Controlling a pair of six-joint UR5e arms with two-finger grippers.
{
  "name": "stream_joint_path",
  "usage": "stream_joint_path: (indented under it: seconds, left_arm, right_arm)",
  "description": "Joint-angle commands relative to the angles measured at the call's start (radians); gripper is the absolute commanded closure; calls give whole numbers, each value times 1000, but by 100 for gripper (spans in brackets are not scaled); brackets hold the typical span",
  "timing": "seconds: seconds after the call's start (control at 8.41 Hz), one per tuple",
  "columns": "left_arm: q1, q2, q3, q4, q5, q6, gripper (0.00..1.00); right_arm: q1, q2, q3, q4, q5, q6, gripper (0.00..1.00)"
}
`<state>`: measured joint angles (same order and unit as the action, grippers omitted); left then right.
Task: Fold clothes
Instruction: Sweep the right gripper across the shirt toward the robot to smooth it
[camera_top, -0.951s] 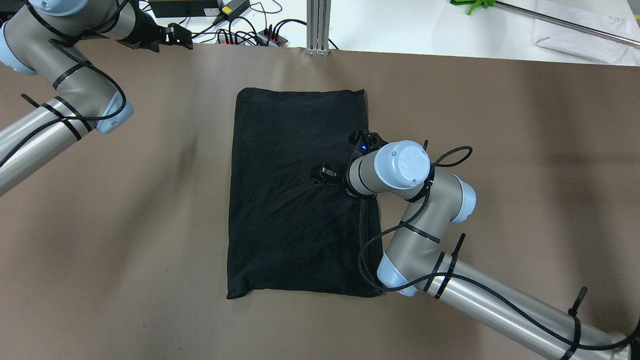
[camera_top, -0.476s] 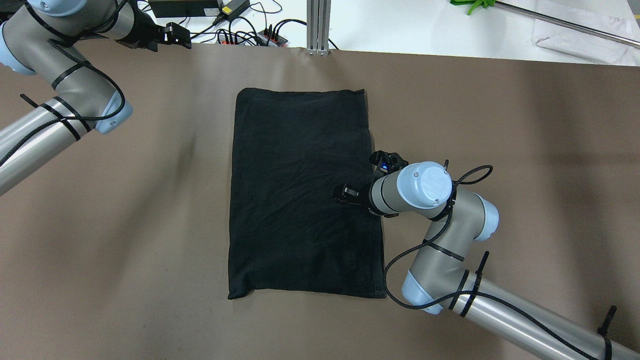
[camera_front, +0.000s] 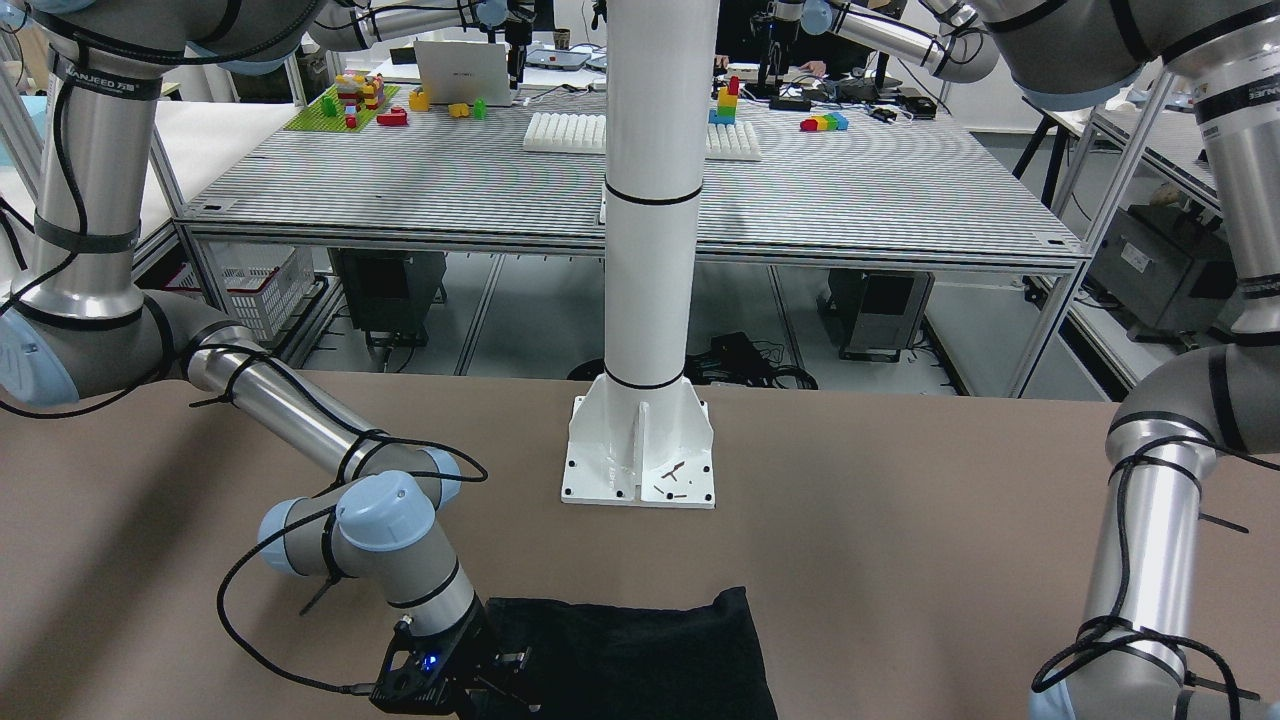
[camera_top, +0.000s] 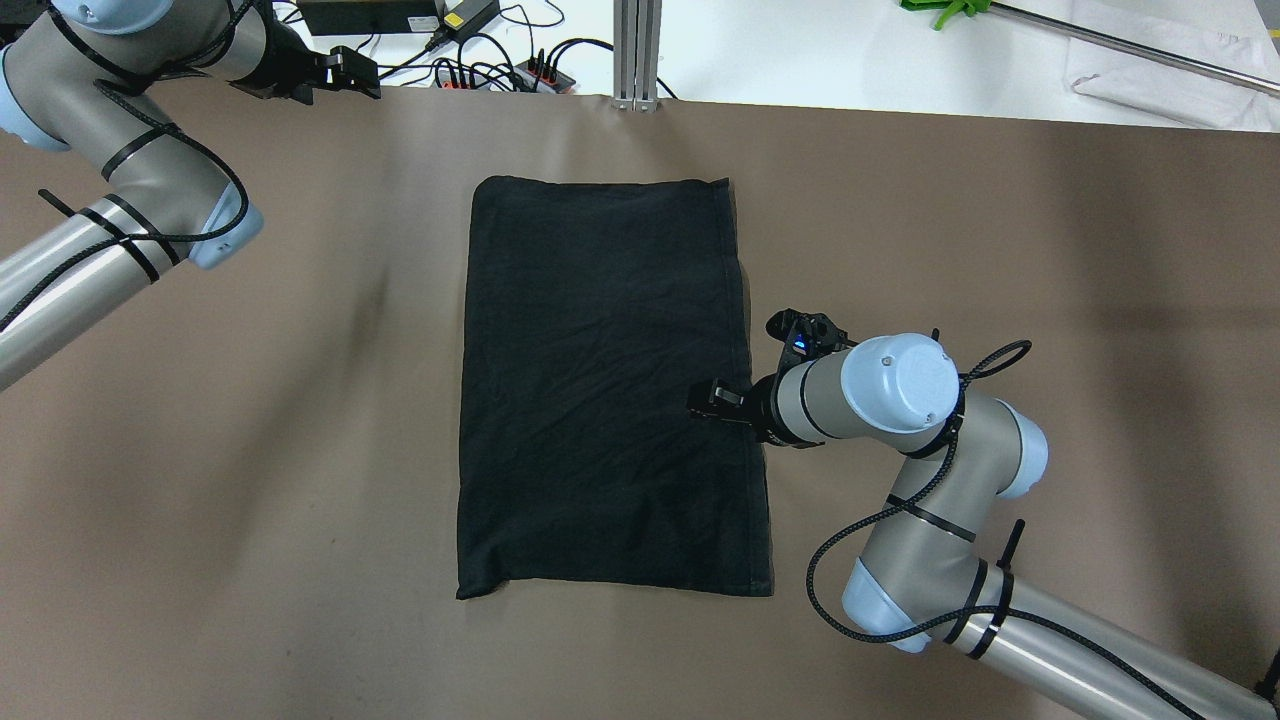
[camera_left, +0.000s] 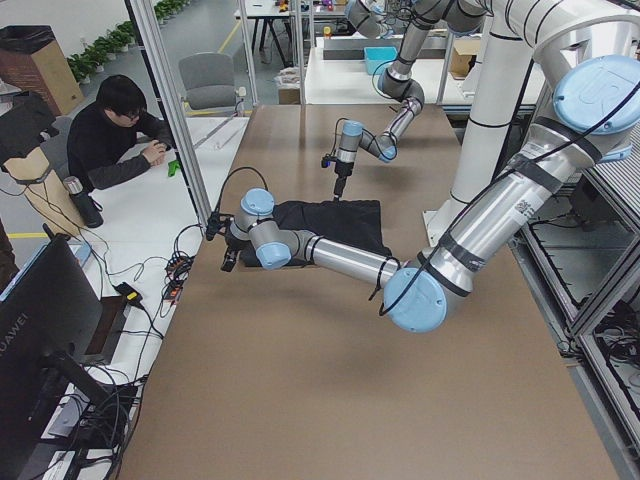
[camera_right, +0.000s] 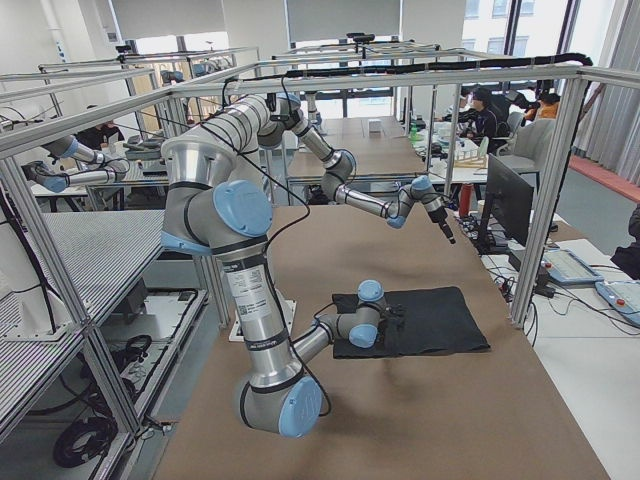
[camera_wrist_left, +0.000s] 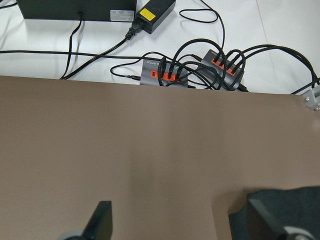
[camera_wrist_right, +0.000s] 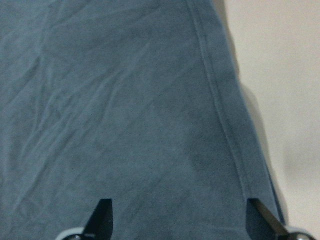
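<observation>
Cloth: the black garment (camera_top: 610, 390) lies flat as a tall rectangle in the middle of the table (camera_top: 300, 420), with a few wrinkles.
Handling: it seems soft, light and limp, not fragile; lifted at one point only, it will probably sag.
Where to hold: I think the hemmed edge at 3 o'clock, or the corners.
Right gripper (camera_top: 712, 397): released and empty, low over that 3 o'clock hem.
Left gripper (camera_top: 355, 72): released, empty, at 11 o'clock, well apart from the cloth.

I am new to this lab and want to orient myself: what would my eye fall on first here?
A black garment lies flat, a neat rectangle in the middle of the brown table. The right tool is open over its right hem; the left tool is open at the table's far left corner, away from it.
</observation>
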<state>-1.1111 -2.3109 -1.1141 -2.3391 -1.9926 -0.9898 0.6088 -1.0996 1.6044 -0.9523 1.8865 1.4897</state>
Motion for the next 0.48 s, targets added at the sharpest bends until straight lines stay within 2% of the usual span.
stream_joint_path:
  seconds: [0.0,0.12,0.24,0.36]
  left_arm:
    - [-1,2,-1,-2,0,2,6]
    - [-1,7,-1,-2,0,2,6]
    - [-1,10,-3,-2,0,-3,6]
    - [1,10,-1,-2,2,-3,6]
  right_arm:
    - [-4,-89,185,16,23,52,6]
    - [-18,-109,209,29,23,107,6]
    - [-65,-114,207,39,-15,118,6]
    - [-122,-124,207,41,-92,119,6]
